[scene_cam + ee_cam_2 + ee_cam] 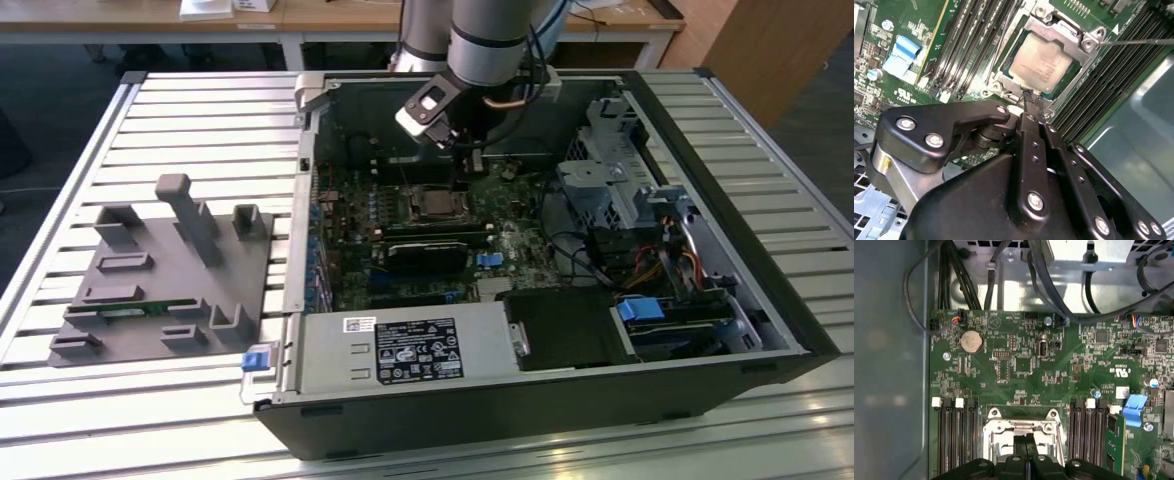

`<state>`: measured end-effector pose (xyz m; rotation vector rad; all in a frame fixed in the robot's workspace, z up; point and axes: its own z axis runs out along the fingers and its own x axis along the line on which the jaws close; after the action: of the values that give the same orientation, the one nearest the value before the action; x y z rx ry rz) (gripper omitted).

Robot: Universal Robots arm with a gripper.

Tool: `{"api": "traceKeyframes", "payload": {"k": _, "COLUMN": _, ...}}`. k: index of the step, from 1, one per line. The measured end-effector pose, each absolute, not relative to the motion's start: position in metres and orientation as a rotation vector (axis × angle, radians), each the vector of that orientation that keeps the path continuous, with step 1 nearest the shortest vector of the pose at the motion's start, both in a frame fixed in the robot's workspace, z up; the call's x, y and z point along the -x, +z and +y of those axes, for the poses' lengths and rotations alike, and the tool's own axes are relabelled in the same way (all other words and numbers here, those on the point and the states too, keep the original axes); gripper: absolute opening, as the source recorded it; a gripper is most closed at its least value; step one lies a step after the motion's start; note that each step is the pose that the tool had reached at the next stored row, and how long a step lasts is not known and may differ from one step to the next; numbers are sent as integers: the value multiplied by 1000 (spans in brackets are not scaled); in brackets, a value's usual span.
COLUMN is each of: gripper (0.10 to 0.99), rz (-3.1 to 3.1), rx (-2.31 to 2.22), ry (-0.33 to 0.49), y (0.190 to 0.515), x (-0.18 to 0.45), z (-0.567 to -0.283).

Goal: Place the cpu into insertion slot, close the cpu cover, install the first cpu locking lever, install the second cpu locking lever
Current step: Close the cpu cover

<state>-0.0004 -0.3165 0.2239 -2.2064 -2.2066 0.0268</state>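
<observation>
The cpu (1041,62) lies flat in its socket on the green motherboard, pale silver top up. The cpu cover (1056,30), a shiny metal frame, lies down around it. A thin metal locking lever (1139,42) sticks out past one corner of the socket. My gripper (1031,97) is shut with nothing visible between its fingers, and its tips are at the socket's edge beside the cover. In the exterior view the gripper (467,165) hangs inside the open computer case, just behind the cpu (434,203). In the first wrist view the cover (996,429) shows just beyond the shut fingertips (1026,445).
Memory slots (974,45) flank the socket on both sides. A power supply (400,350) fills the case front, with drive cages and cables (641,250) on the exterior view's right. A grey parts fixture (160,270) stands on the slatted table at the exterior view's left.
</observation>
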Motion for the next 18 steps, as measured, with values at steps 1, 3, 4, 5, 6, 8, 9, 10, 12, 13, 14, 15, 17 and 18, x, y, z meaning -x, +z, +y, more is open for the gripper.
{"api": "traceKeyframes", "payload": {"k": 1, "gripper": 106, "rz": -2207, "rx": 2206, "ry": 27, "y": 224, "x": 2, "z": -317}}
{"api": "traceKeyframes", "payload": {"k": 3, "gripper": 106, "rz": -2207, "rx": 2206, "ry": 27, "y": 223, "x": 5, "z": -317}}
{"api": "traceKeyframes", "payload": {"k": 4, "gripper": 106, "rz": -2207, "rx": 2206, "ry": 27, "y": 223, "x": 6, "z": -317}}
{"api": "traceKeyframes", "payload": {"k": 5, "gripper": 106, "rz": -2207, "rx": 2206, "ry": 27, "y": 223, "x": 7, "z": -317}}
{"api": "traceKeyframes", "payload": {"k": 6, "gripper": 106, "rz": -2207, "rx": 2206, "ry": 26, "y": 223, "x": 8, "z": -317}}
{"api": "traceKeyframes", "payload": {"k": 8, "gripper": 106, "rz": -2207, "rx": 2206, "ry": 27, "y": 222, "x": 8, "z": -318}}
{"api": "traceKeyframes", "payload": {"k": 9, "gripper": 106, "rz": -2207, "rx": 2206, "ry": 27, "y": 221, "x": 9, "z": -319}}
{"api": "traceKeyframes", "payload": {"k": 10, "gripper": 106, "rz": -2207, "rx": 2206, "ry": 26, "y": 221, "x": 11, "z": -320}}
{"api": "traceKeyframes", "payload": {"k": 12, "gripper": 106, "rz": -2207, "rx": 2206, "ry": 27, "y": 217, "x": 20, "z": -320}}
{"api": "traceKeyframes", "payload": {"k": 13, "gripper": 106, "rz": -2207, "rx": 2206, "ry": 27, "y": 217, "x": 23, "z": -320}}
{"api": "traceKeyframes", "payload": {"k": 14, "gripper": 106, "rz": -2207, "rx": 2206, "ry": 27, "y": 217, "x": 25, "z": -320}}
{"api": "traceKeyframes", "payload": {"k": 15, "gripper": 106, "rz": -2207, "rx": 2206, "ry": 27, "y": 216, "x": 27, "z": -320}}
{"api": "traceKeyframes", "payload": {"k": 17, "gripper": 106, "rz": -2207, "rx": 2206, "ry": 27, "y": 215, "x": 30, "z": -320}}
{"api": "traceKeyframes", "payload": {"k": 18, "gripper": 106, "rz": -2207, "rx": 2206, "ry": 27, "y": 215, "x": 32, "z": -320}}
